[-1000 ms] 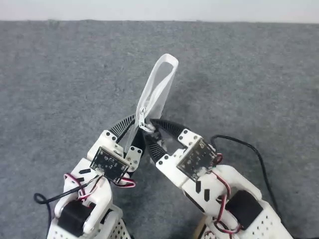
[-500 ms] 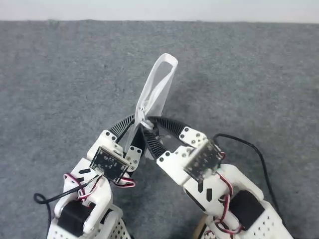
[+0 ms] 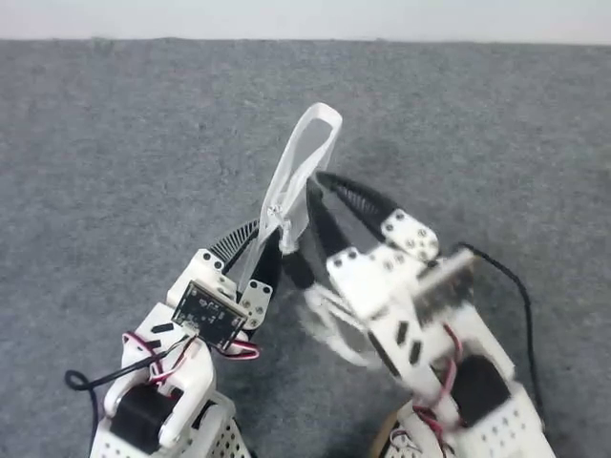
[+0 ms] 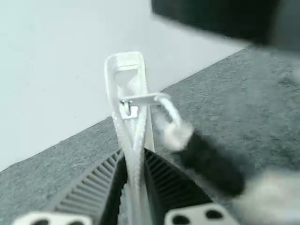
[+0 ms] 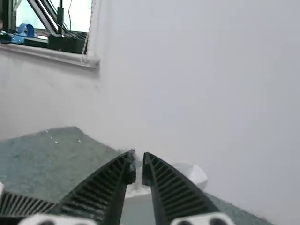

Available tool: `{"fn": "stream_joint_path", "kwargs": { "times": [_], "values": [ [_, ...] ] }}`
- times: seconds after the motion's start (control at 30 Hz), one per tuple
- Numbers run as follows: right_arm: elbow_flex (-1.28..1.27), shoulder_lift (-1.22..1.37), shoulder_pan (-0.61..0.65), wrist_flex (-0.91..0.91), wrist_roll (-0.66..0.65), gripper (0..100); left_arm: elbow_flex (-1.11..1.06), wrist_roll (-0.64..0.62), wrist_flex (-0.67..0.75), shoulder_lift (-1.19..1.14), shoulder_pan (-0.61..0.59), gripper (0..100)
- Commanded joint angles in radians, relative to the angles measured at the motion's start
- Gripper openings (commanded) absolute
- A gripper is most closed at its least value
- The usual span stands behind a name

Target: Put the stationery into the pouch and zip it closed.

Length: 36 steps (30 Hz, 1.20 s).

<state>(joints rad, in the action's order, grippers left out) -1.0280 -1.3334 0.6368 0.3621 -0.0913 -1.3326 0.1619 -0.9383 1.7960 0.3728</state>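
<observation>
A white mesh pouch (image 3: 304, 162) stands upright on edge above the grey table, its loop end up. My left gripper (image 3: 263, 250) is shut on the pouch's lower edge; in the left wrist view the pouch (image 4: 125, 79) rises straight out from between the ribbed fingers (image 4: 101, 185). The metal zipper pull (image 4: 143, 99) sticks out sideways from the slider, and its cord runs to a blurred black-and-white tassel. My right gripper is beside the pouch's upper half. Its fingers (image 5: 112, 180) are closed on nothing.
Grey carpet-like cloth (image 3: 115, 153) covers the table, with open room to the left, right and far side of the pouch. A black cable (image 3: 511, 286) trails beside the right arm. A pale wall (image 5: 197, 70) stands behind the table.
My right gripper has swung up and away along the pouch, from the zipper slider low down to beside the upper half. The left gripper and the pouch have stayed put.
</observation>
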Motion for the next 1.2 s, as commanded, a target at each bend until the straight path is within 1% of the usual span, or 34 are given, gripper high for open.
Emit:
{"fn": "stream_joint_path", "kwargs": {
  "times": [0.0, 0.1, 0.17, 0.37, 0.43, 0.57, 0.77, 0.97, 1.1, 1.17],
  "values": [
    [0.057, 0.105, -0.061, -0.074, 0.014, 0.6, -0.010, 0.009, -0.020, -0.003, -0.006, 1],
    [0.057, 0.150, -0.084, -0.081, 0.014, 0.6, -0.010, 0.009, -0.020, -0.003, -0.011, 1],
    [0.060, 0.143, -0.082, -0.045, 0.014, 0.6, -0.010, 0.009, -0.020, -0.003, -0.011, 1],
    [0.061, -0.001, -0.071, 0.081, 0.012, 1.3, -0.010, 0.011, -0.020, -0.003, -0.011, 1],
    [0.061, -0.056, -0.062, 0.143, 0.012, 4.6, -0.010, 0.011, -0.020, -0.003, -0.011, 1],
    [0.061, -0.160, -0.015, 0.272, 0.012, 15.1, -0.010, 0.011, -0.020, -0.003, -0.011, 1],
    [0.061, -0.222, 0.093, 0.389, 0.005, 15.9, -0.010, 0.011, -0.020, -0.003, -0.011, 1],
    [0.060, -0.220, 0.214, 0.440, 0.002, 16.0, -0.010, 0.011, -0.018, -0.003, -0.009, 1],
    [0.055, -0.162, 0.228, 0.426, -0.011, 16.0, -0.010, 0.011, -0.018, -0.003, -0.006, 1],
    [0.054, -0.102, 0.226, 0.390, -0.009, 16.0, -0.010, 0.011, -0.018, -0.003, -0.005, 1]
  ]
}}
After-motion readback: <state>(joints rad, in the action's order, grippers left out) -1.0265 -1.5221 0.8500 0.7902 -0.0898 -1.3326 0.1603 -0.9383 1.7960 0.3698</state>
